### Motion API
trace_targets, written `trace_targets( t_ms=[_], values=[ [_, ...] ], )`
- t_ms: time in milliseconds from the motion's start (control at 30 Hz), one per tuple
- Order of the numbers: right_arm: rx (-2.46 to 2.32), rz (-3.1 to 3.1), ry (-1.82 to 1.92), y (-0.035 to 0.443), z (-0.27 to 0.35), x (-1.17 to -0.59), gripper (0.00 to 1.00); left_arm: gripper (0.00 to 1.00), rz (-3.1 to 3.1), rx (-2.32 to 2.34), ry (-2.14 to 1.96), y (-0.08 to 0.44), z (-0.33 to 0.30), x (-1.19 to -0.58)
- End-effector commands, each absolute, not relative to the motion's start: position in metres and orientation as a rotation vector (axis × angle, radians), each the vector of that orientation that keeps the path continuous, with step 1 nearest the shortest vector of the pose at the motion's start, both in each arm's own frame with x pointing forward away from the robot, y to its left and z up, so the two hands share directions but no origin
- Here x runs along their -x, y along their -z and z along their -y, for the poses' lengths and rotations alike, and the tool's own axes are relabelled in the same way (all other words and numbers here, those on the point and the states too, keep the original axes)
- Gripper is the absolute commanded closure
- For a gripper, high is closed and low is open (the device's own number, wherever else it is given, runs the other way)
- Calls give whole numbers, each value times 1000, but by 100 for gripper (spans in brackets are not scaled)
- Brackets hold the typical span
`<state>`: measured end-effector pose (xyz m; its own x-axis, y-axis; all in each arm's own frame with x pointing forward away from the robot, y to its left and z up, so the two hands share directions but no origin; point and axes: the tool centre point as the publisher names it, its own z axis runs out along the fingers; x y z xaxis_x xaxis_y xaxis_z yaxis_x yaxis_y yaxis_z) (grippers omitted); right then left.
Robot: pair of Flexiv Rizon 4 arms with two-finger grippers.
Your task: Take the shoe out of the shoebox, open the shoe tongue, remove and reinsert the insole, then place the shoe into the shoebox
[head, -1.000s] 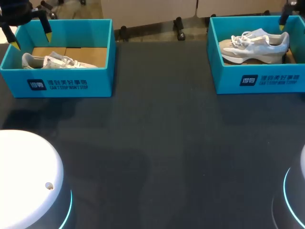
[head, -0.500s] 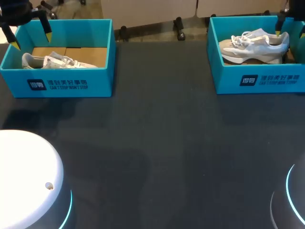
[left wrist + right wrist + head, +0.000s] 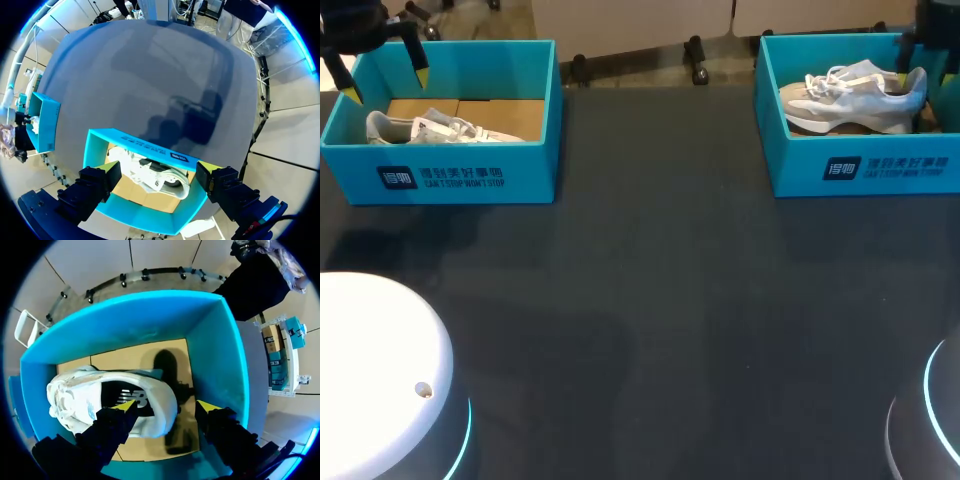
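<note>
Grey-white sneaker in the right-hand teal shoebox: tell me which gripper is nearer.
Right. The right gripper hangs open over the grey-white sneaker at its heel; the left gripper is across the table above the other teal shoebox.

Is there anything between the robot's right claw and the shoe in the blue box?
No, nothing visible is in the way. The right gripper hangs open over the heel end of the shoe, one finger on each side of the heel. The shoebox has no lid on top.
</note>
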<state>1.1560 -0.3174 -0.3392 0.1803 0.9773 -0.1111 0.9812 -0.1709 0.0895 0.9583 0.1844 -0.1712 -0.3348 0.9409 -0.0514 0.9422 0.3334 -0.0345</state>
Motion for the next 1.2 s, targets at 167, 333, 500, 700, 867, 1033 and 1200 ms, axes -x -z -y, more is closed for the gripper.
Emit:
trace_targets(
  t_ms=[167,333,500,700,867,1033,1200],
  values=[
    [-2322,-1938,110,358,317,-1164,31,0,-2545,-1798,85,171,-185,-957],
    [-2314,-1940,124,369,318,-1163,28,0,-2545,-1798,85,171,-185,-957],
    [-2317,-1926,143,376,319,-1162,27,0,-2545,-1798,85,171,-185,-957],
    [-2342,-1928,130,388,318,-1161,27,0,-2545,-1798,85,171,-185,-957],
    [-2350,-1946,134,398,315,-1165,46,0,-2545,-1798,85,171,-185,-957],
    [-2373,-1944,143,404,314,-1164,75,0,-2545,-1798,85,171,-185,-957],
    [-2390,-1928,154,402,314,-1160,100,0,-2545,-1798,85,171,-185,-957]
  ],
)
